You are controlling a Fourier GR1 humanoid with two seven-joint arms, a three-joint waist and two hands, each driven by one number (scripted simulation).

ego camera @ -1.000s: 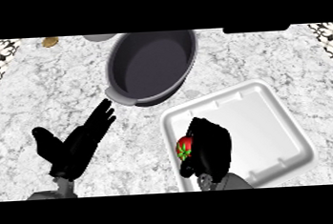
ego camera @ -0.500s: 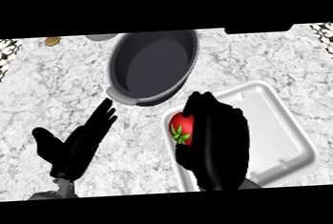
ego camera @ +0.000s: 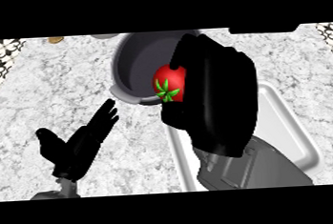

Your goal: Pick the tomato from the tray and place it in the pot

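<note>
The right hand [ego camera: 222,101] has its fingers curled around the red tomato [ego camera: 169,83], holding it over the near edge of the grey pot [ego camera: 135,63], clear of the white tray [ego camera: 298,140] on the marble desk [ego camera: 55,86]. The left hand [ego camera: 79,144] rests open at the lower left, fingers straight and close together, touching nothing.

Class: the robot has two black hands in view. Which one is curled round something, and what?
The right hand, above the pot, curls round the red tomato. The left hand is open, holding nothing.
</note>
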